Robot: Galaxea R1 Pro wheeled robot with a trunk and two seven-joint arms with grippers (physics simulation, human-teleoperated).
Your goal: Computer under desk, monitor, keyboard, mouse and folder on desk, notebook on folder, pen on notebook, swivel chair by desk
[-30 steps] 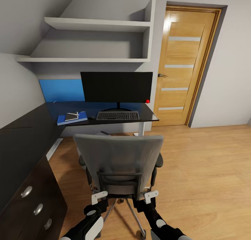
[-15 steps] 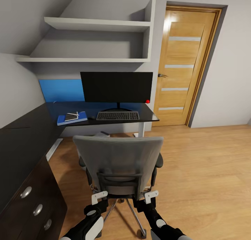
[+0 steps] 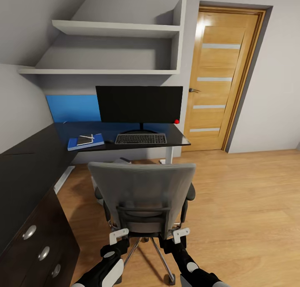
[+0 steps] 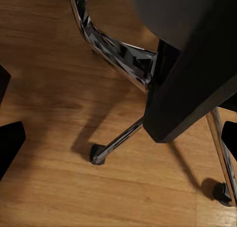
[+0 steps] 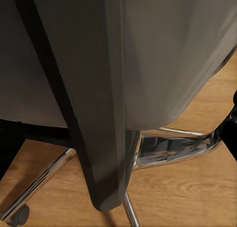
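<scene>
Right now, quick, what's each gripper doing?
Left gripper: open, holding nothing, just behind the swivel chair.
Right gripper: open, holding nothing, behind the same chair.

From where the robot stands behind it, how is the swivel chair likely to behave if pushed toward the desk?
The swivel chair will probably roll easily: casters sit on its chrome legs over smooth wood floor. It may swivel or veer if the left gripper and right gripper push unevenly. Pushing high on the backrest could tip it slightly.

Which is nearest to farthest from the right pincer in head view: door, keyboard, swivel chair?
1. swivel chair, directly ahead of the right pincer.
2. keyboard, on the desk beyond the chair.
3. door, back wall, to the right.
</scene>
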